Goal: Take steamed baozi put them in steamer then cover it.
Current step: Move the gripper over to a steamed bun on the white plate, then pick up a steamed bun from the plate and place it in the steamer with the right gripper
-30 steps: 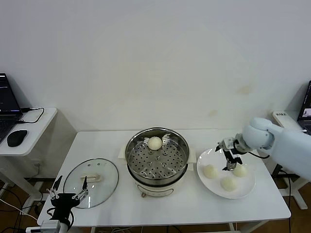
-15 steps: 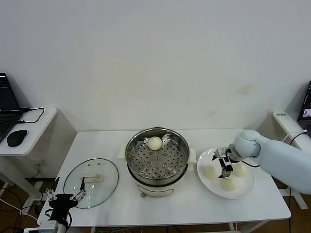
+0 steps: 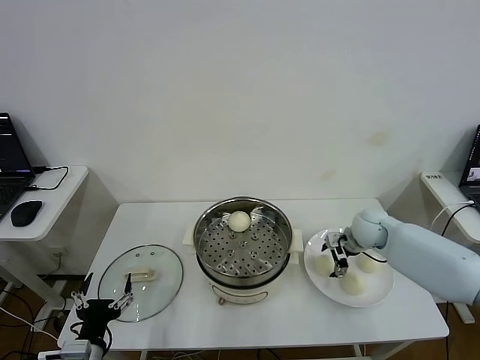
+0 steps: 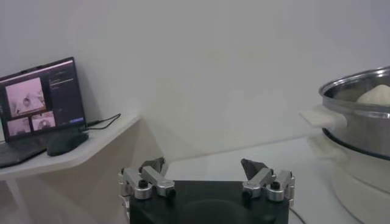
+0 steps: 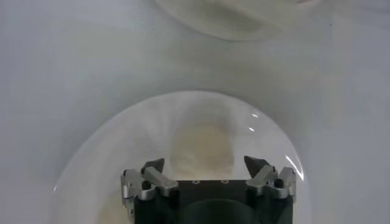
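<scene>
head view: white table (image 3: 247, 319) carries three stations. left: glass cover (image 3: 140, 282) lying flat, cream handle up. centre: steamer (image 3: 243, 248) on its cream base, one baozi in the basket (image 3: 238, 220) at the far side of the perforated floor. right: white plate (image 3: 375, 296) with three baozi: left baozi on the plate (image 3: 322, 265), front baozi (image 3: 351, 284), right baozi (image 3: 368, 262). right gripper (image 3: 334, 255) sits low over the plate, at the left baozi, fingers either side of it; contact cannot be told from here. left gripper (image 3: 101, 304) waits off the table's front-left corner, just beside the cover's near edge, fingers spread. side desk at far left holds a laptop (image 3: 11, 169) and mouse (image 3: 26, 213).

left wrist view: left gripper (image 4: 206, 176) fingers stand wide apart with nothing between them. steamer rim (image 4: 356, 97) and the baozi inside (image 4: 379, 94) show beyond; laptop screen (image 4: 41, 98) on the side desk.

right wrist view: right gripper (image 5: 207, 172) fingers spread, a cream bun (image 5: 203, 145) straight ahead between the tips on the plate (image 5: 109, 158); tips not seen pressing its sides.
</scene>
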### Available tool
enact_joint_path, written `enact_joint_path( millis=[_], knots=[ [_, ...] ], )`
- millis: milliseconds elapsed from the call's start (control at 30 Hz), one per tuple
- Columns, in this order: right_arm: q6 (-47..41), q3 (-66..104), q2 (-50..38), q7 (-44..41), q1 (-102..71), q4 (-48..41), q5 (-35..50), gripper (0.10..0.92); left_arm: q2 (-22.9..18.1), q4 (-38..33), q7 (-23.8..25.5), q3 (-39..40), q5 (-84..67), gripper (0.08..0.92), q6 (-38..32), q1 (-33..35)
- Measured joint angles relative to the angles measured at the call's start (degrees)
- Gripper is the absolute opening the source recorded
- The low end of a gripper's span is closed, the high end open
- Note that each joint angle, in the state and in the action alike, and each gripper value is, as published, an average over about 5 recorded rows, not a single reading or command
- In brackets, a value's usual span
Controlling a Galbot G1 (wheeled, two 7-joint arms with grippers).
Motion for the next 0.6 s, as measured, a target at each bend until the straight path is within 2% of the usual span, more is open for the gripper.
enact_joint_path(
  millis=[600],
  knots=[
    [-0.3,0.6,-0.1,-0.9,0.8,-0.6,0.7,0.591,-0.1,-0.5,0.0,-0.1,0.0,0.823,0.0,0.1]
  ],
)
